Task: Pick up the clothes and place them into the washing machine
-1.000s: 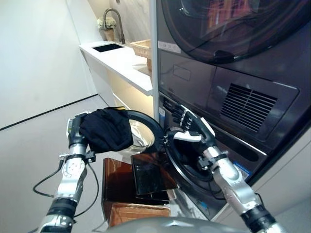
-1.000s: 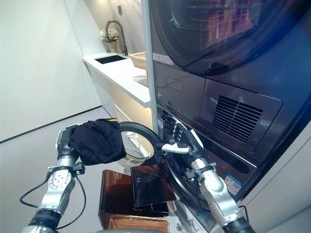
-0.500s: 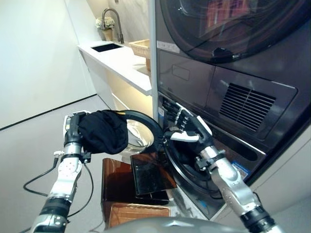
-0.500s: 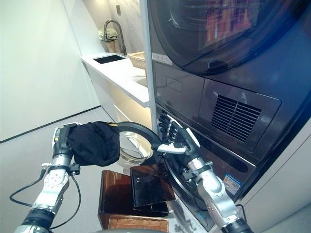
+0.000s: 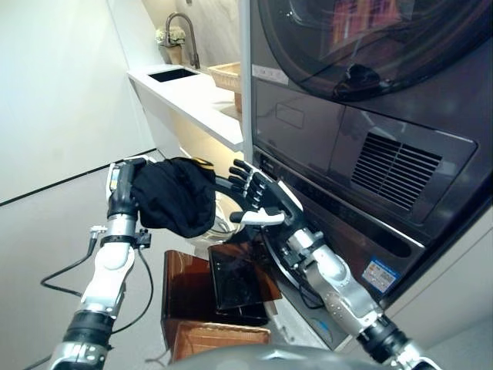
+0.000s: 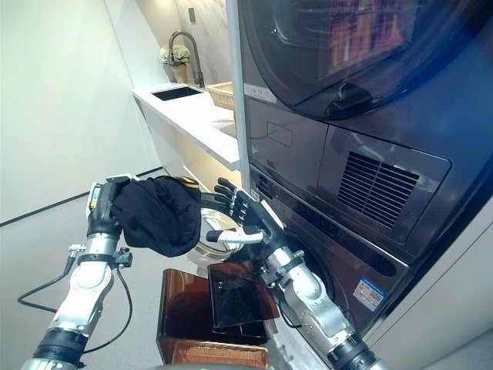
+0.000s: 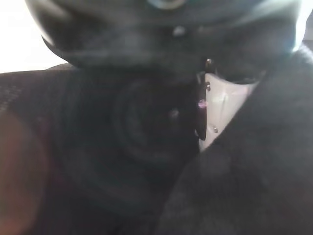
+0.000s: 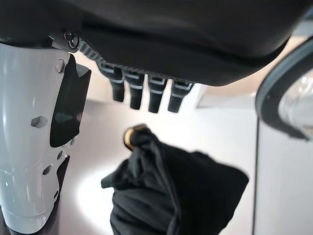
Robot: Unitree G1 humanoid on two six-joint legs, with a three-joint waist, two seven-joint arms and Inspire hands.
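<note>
Wall (image 5: 54,85): plain white, filling the left of the frame. Floor (image 5: 46,239): pale grey, with a dark line along the wall base. Counter (image 5: 192,100): white, upper centre, lit warmly beneath. Sink (image 5: 171,75): dark, recessed, with 1 curved tap (image 5: 181,31). Potted flowers (image 5: 169,42): behind the tap. Wicker basket (image 5: 225,75): on the counter. Brown box (image 5: 192,297): glossy, lower centre.

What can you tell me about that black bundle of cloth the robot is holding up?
The black garment is soft, matte, crumpled fabric bunched into a loose lump, with folds hanging down at its lower edge. It is draped over the left hand, which holds it raised in the air, clear of the floor. It hangs in front of the washing machine's open round door, not yet inside the drum. The right hand, fingers spread, is close beside it; whether they touch I cannot tell.
</note>
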